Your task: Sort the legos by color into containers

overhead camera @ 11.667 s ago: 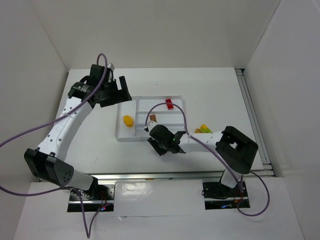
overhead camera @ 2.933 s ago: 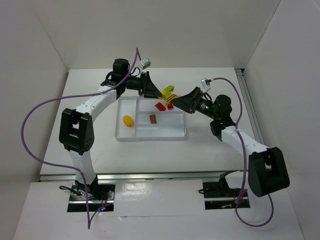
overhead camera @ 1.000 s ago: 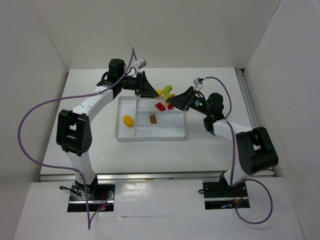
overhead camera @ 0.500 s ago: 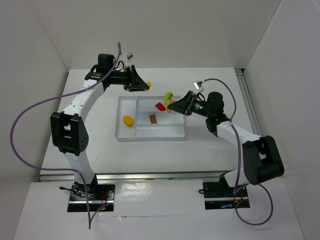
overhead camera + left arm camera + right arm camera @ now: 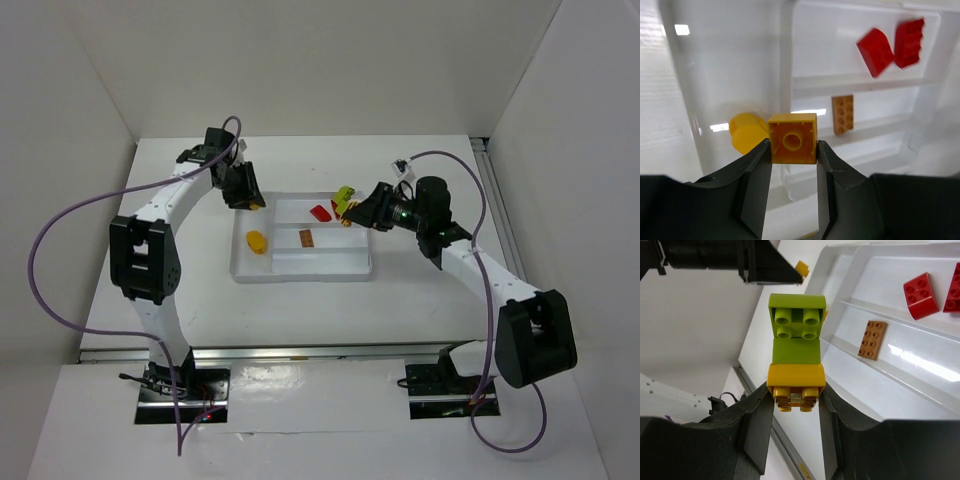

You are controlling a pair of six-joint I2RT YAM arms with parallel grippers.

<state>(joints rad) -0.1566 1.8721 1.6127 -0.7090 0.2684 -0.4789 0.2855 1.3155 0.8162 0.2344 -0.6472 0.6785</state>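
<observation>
Over the tray (image 5: 730,60), the left tool (image 5: 793,146) clamps a yellow brick (image 5: 793,135), partly hiding a rounded yellow piece (image 5: 746,136). The right tool (image 5: 796,388) pinches a green-and-yellow stack (image 5: 796,340), covering its lower sides.

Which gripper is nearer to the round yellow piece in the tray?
Left. The left gripper, shut on a yellow brick, hangs close to the round yellow piece. The right gripper, holding a green and yellow stack, is at the tray's far right corner.

In the tray (image 5: 330,262), a rounded brick (image 5: 256,241) lies left of a plate (image 5: 306,237), two bricks (image 5: 321,213) behind.
</observation>
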